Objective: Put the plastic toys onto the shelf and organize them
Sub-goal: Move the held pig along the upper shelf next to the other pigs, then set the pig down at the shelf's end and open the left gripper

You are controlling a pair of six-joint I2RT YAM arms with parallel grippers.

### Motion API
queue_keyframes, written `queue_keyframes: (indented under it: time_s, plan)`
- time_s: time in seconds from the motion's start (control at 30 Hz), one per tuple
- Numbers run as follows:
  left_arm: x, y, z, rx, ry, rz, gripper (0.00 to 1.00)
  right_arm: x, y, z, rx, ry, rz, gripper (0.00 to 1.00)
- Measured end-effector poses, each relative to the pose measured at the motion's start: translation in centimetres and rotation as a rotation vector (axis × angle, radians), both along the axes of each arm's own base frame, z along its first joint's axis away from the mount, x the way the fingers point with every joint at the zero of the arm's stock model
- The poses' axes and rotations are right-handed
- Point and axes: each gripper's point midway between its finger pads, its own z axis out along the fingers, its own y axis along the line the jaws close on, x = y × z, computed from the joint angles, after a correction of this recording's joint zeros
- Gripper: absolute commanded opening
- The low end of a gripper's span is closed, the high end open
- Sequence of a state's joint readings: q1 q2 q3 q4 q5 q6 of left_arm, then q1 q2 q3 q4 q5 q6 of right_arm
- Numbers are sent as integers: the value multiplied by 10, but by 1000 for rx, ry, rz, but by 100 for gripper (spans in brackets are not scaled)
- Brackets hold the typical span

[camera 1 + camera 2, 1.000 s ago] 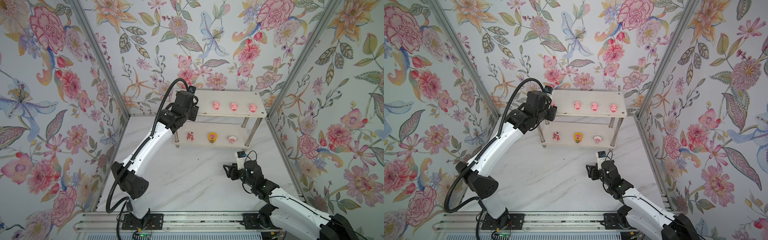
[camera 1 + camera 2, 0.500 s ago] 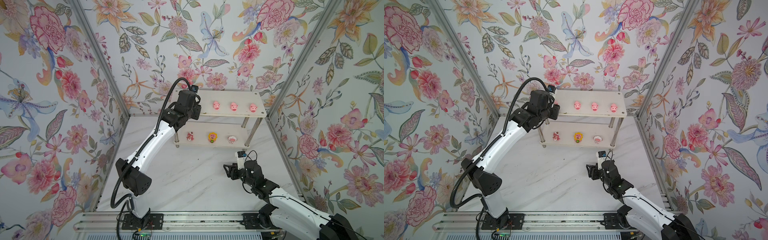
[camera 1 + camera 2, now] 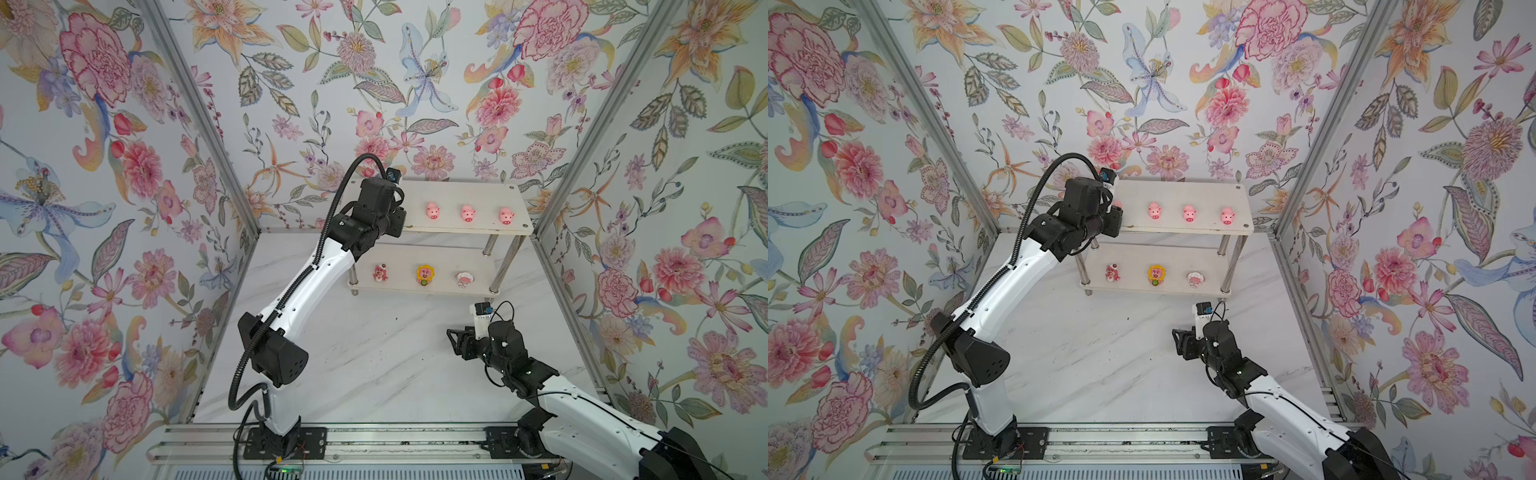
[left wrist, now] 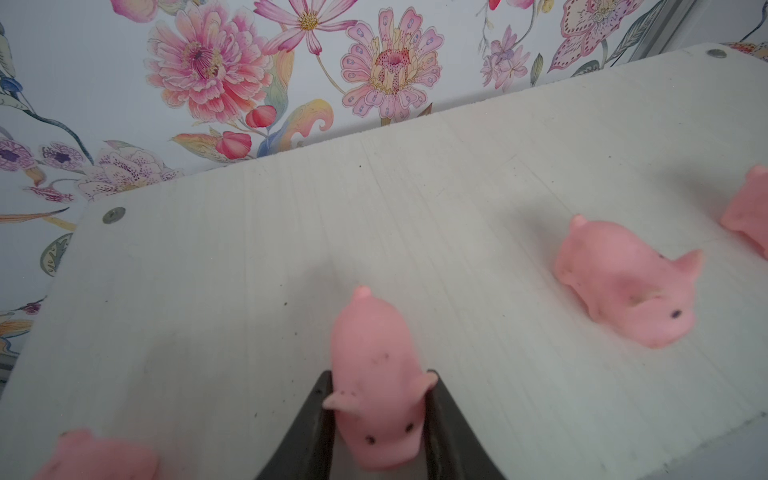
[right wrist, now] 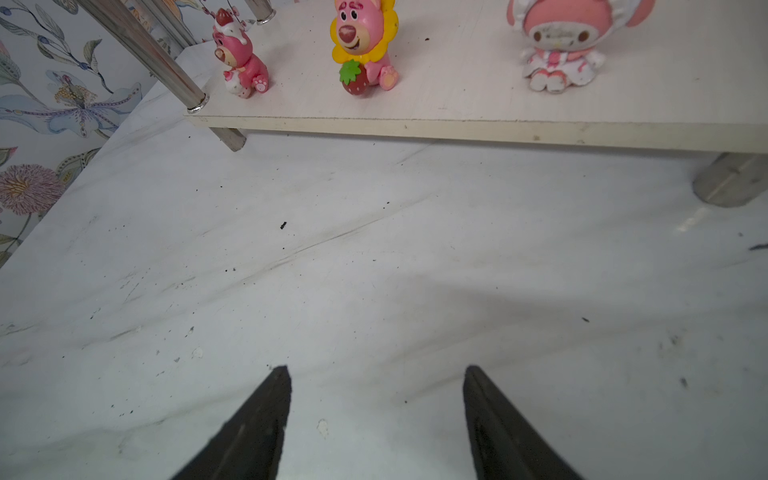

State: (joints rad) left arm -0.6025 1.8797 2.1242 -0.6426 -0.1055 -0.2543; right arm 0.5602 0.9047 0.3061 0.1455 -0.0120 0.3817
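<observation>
While the shelf [image 3: 465,195] stands at the back of the worktop [image 3: 374,353], the left arm [image 3: 316,270] reaches up and forward to the left end of its top tier. The right arm [image 3: 582,411] lies low in front. The left end effector [image 4: 379,374] pinches the head of a pink pig [image 4: 374,332] that rests on that tier. The right end effector [image 5: 376,370] gapes wide and empty above the worktop.

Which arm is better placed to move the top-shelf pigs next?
Left: the left gripper sits at the top tier of the shelf, fingers closed round a pig; the right gripper hangs open above the table.
</observation>
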Motion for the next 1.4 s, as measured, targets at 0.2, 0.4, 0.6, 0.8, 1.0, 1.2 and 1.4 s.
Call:
queue_keyframes:
  time_s: [0.2,0.4,0.6,0.8,1.0,1.2,1.4]
  plan:
    - [-1,0,0,1,2,-2,31,0,0,0,0,0,-1,67]
    - [-2,-3,-1,-2,8,-22,30,0,0,0,0,0,-1,67]
    - [-4,-7,-2,-5,8,-52,29,0,0,-1,-1,2,-1,68]
    - [-8,-9,-2,-10,-8,-80,29,0,0,-4,-6,11,0,67]
    - [-11,-12,-1,-14,-10,-103,46,-1,1,-5,-7,18,4,67]
    - [-12,-14,-1,-11,-12,-116,52,-1,1,-5,-7,18,5,67]
    - [-21,-7,22,2,-17,-115,54,-1,1,-5,-7,18,5,67]
